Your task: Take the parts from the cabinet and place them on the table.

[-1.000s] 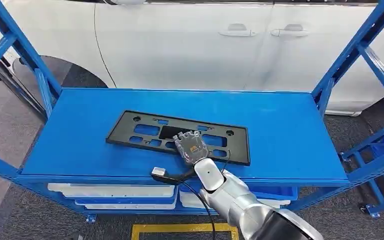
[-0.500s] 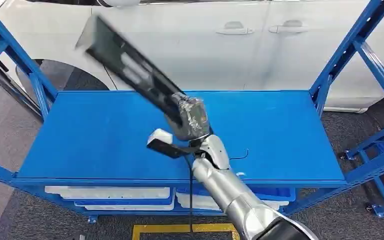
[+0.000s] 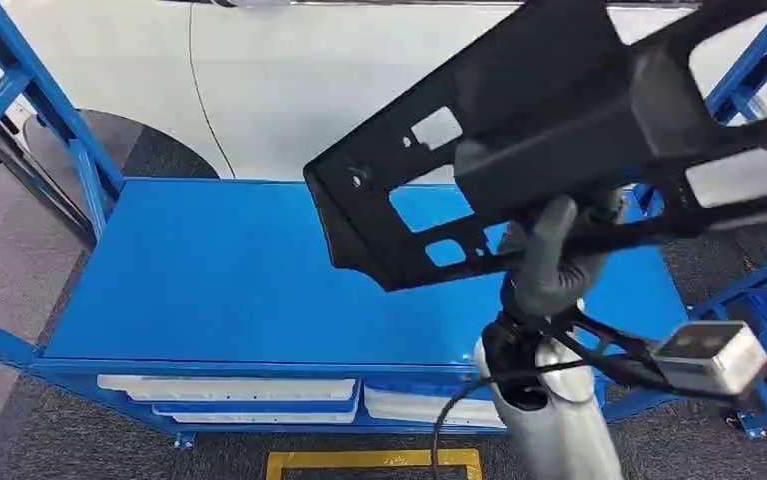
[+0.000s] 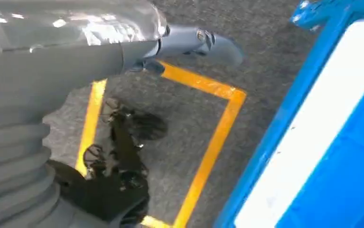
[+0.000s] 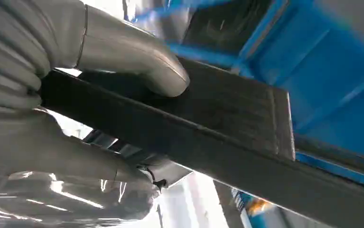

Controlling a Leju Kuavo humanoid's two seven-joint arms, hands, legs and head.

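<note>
Above the blue cabinet shelf (image 3: 209, 280), the black plate-shaped part (image 3: 559, 130) hangs tilted in the air, well clear of the surface. It looks a stiff, light plastic frame with cut-outs, long enough to swing about the grip, so a hold nearer its middle would steady it. The right hand (image 3: 549, 265) clamps its lower edge, thumb (image 5: 137, 57) pressed on one face. The left hand (image 4: 189, 42) is released.
</note>
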